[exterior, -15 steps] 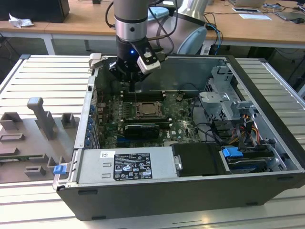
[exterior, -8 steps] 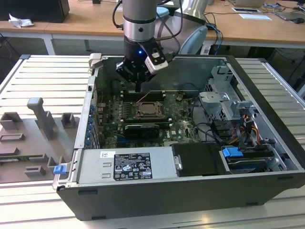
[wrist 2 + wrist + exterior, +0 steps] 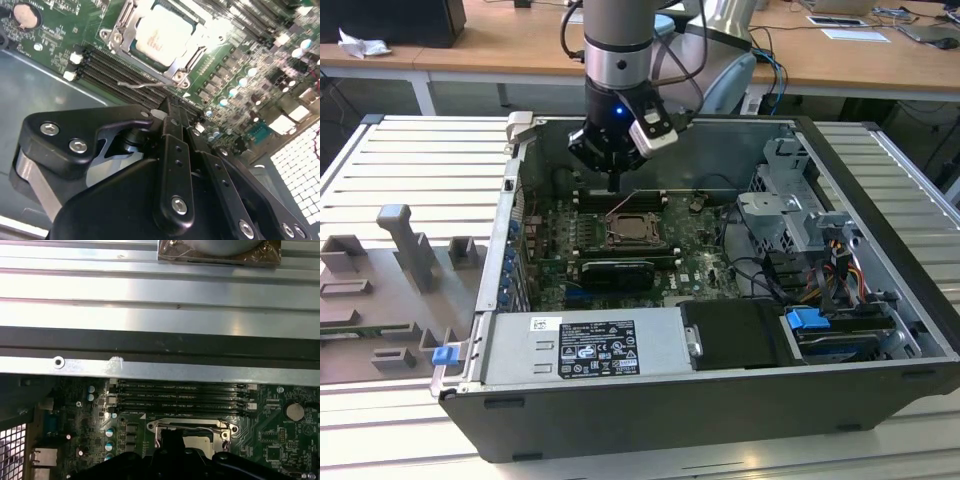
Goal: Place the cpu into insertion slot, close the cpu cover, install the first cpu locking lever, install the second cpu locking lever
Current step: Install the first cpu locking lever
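Above the middle of the open computer case (image 3: 880,300), the gripper (image 3: 613,182) hangs with its fingers (image 3: 172,150) pressed together and holding nothing, just over the memory slots (image 3: 120,70). Near the upper middle of the second wrist view, the cpu (image 3: 162,35) sits in its socket with the cpu cover (image 3: 187,57) closed around it, and a thin wire lever (image 3: 145,85) lies beside the cover's edge.

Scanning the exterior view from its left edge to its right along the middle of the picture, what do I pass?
Grey fixture tray → blue clip → computer case's left wall → cpu socket on the motherboard, with the gripper just above it → metal drive cage → bundle of coloured cables → ribbed table.
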Motion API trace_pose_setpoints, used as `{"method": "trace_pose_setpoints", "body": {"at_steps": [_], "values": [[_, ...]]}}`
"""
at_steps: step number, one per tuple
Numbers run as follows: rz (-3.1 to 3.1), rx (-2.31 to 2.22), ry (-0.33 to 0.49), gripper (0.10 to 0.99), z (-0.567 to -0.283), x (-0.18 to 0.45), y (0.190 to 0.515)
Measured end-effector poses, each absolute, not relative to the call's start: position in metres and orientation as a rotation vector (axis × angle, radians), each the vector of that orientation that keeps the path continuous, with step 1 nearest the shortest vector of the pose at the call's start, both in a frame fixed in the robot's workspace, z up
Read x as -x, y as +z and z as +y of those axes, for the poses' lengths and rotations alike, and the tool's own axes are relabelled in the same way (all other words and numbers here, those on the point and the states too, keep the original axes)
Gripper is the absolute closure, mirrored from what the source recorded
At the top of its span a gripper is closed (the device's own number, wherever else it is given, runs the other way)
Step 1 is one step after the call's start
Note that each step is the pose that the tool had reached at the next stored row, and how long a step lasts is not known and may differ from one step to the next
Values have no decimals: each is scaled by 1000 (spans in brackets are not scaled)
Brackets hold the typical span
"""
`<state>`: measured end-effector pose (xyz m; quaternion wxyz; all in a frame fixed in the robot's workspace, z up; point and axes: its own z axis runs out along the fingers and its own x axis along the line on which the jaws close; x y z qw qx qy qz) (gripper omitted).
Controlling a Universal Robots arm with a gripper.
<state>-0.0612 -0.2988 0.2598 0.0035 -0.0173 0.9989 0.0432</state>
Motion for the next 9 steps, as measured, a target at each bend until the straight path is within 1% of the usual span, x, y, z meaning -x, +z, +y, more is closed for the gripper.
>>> {"method": "trace_pose_setpoints", "body": {"at_steps": [5, 9], "values": [[3126, 54, 172, 980, -304, 61, 258], [3125, 54, 175, 980, -304, 60, 256]]}}
